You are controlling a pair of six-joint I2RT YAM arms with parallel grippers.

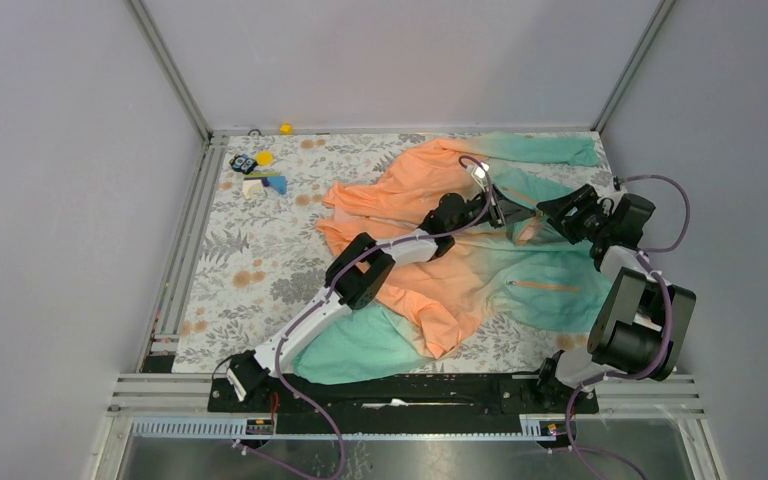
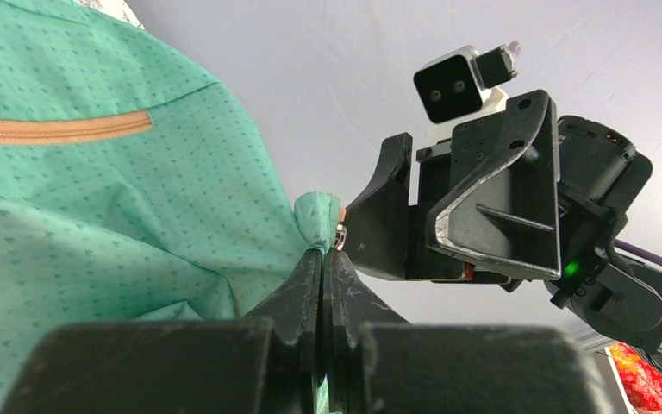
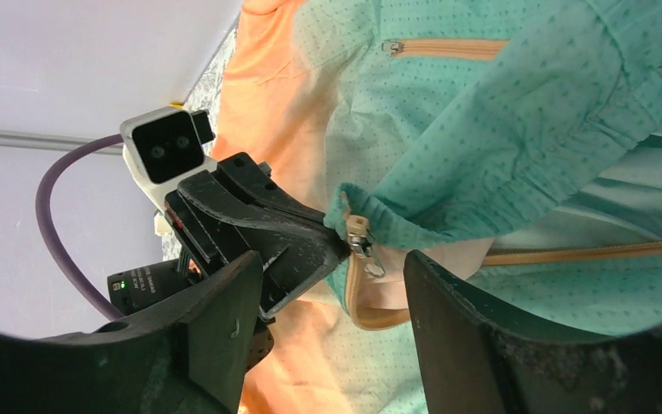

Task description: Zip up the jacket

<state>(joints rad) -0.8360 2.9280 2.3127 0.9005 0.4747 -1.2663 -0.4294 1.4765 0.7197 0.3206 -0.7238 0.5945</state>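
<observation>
The jacket (image 1: 430, 255) lies spread on the table, orange at the left and middle, mint-teal at the right and near edge. My left gripper (image 2: 323, 252) is shut on a bunched teal corner of the hem, right beside the metal zipper slider (image 2: 341, 235). In the right wrist view the slider (image 3: 360, 244) and its pull hang at the end of the orange zipper tape (image 3: 569, 253). My right gripper (image 3: 336, 297) is open, its fingers wide apart on either side of the slider and touching nothing. In the top view the two grippers, left (image 1: 495, 205) and right (image 1: 552, 212), face each other.
A floral cloth (image 1: 250, 260) covers the table. Small coloured items (image 1: 258, 172) lie at the back left, and a yellow piece (image 1: 285, 128) sits by the back wall. An orange pocket zipper (image 3: 448, 47) crosses the teal panel. Metal rails (image 1: 185, 230) border the left side.
</observation>
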